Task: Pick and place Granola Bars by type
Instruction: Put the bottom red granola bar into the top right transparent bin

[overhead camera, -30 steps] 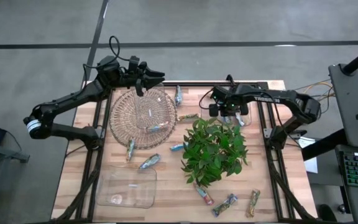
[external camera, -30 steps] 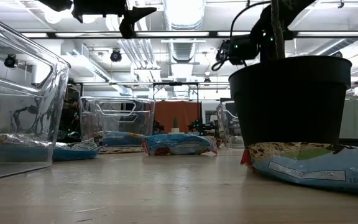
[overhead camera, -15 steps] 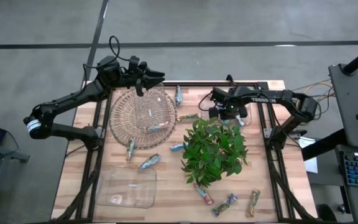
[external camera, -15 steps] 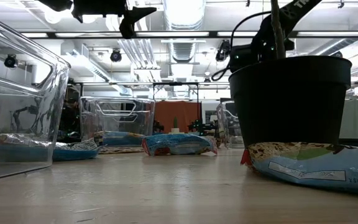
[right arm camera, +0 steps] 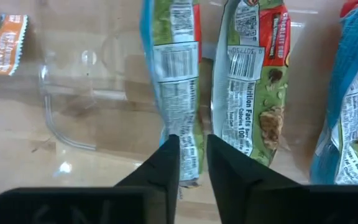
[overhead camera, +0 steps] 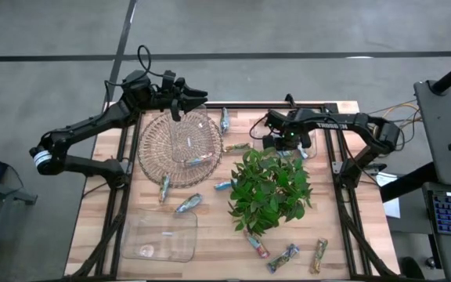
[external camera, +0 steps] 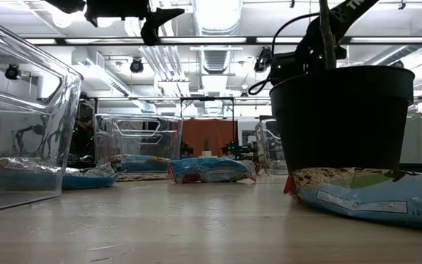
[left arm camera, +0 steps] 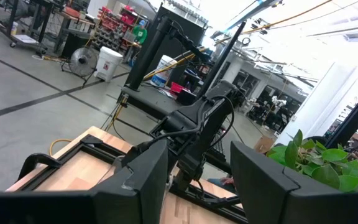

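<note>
My right gripper [overhead camera: 286, 141] points down into a clear container [overhead camera: 304, 149] at the table's far right, beside the leafy plant [overhead camera: 271, 188]. Its fingers [right arm camera: 193, 163] stand a narrow gap apart, open, over the near end of a green-and-blue granola bar [right arm camera: 176, 93]. That bar lies flat on the container's floor, next to a second green bar [right arm camera: 250, 93] and a blue one [right arm camera: 353, 112]. My left gripper [overhead camera: 198, 98] waits open and empty, raised above the far rim of the wicker basket [overhead camera: 180, 145], which holds one bar [overhead camera: 198, 160]. My right gripper's fingers come from above and stand on either side of the green-and-blue bar's end [right arm camera: 188, 177]. The bar lies flat in the container. I cannot tell whether the fingers touch it.
Loose bars lie on the table [overhead camera: 225, 119] [overhead camera: 237, 146] [overhead camera: 164, 186] [overhead camera: 188, 204] [overhead camera: 224, 185], and three more near the front right [overhead camera: 283, 257]. Another clear container [overhead camera: 163, 235] stands near the front left. The plant's black pot [external camera: 343, 117] is close beside the right gripper.
My right gripper has moved down a little into the far right container and is still moving as it opens.
</note>
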Robot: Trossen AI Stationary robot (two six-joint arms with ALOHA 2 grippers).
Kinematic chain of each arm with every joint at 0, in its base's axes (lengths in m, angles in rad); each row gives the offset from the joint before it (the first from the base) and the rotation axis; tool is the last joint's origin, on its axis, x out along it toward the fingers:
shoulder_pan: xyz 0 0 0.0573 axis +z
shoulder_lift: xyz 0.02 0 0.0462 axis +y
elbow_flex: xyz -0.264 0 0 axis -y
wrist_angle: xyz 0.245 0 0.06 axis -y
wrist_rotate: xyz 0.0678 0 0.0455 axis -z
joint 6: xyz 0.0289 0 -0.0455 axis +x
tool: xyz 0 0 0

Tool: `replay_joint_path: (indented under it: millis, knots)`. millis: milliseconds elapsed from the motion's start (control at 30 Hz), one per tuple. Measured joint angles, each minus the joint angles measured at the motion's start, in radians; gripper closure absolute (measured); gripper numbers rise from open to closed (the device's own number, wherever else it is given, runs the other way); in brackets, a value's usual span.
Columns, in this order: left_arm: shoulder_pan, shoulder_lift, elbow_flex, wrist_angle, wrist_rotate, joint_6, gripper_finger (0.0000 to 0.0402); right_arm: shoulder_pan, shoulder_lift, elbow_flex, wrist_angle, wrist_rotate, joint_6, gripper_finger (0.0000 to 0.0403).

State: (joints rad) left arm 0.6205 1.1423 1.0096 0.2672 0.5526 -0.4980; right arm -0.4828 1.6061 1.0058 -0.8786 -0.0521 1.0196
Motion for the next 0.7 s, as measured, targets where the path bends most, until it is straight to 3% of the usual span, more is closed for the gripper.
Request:
replay_joint_path:
  millis: [400, 700]
  knots:
    - [0.0, 0.0, 0.0, 0.0, 0.0, 0.0, 0.0244, 0.001, -0.091, 0.055, -0.036, 0.03, -0.068, 0.0266]
    - [0.0, 0.0, 0.0, 0.0, 0.0, 0.0, 0.0244, 0.024, -0.155, 0.213, -0.339, 0.049, -0.114, 0.0264]
